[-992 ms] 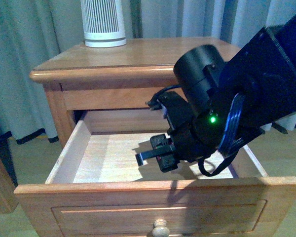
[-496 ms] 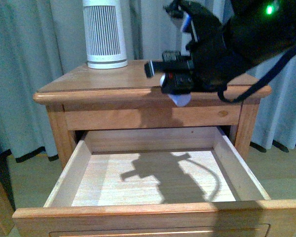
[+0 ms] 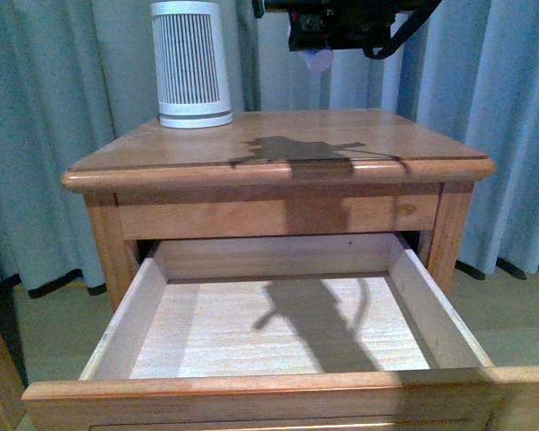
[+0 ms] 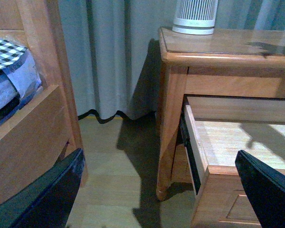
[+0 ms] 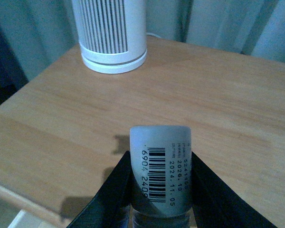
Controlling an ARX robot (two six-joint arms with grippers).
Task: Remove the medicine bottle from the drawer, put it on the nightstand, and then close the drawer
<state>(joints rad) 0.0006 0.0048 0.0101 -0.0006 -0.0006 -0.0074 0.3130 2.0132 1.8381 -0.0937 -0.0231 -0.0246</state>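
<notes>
My right gripper (image 3: 316, 36) is high above the nightstand (image 3: 341, 135), at the top edge of the front view, shut on the medicine bottle (image 3: 320, 59). In the right wrist view the white bottle (image 5: 160, 166) with its barcode label sits between the two black fingers (image 5: 115, 190), over the wooden top (image 5: 228, 109). The upper drawer (image 3: 278, 328) is pulled out and its pale inside is bare. My left gripper (image 4: 161, 190) is open and empty, out in front, facing the gap between the bed and the nightstand, with the open drawer (image 4: 228, 142) off to the right.
A large white ribbed device (image 3: 191, 65) stands at the back left of the nightstand top, also in the right wrist view (image 5: 111, 33). Grey curtains hang behind. A bed frame with checked bedding (image 4: 14, 80) is left of the nightstand.
My right gripper has risen with the bottle from inside the drawer to well above the nightstand top. Its shadow now falls on the top's front edge.
</notes>
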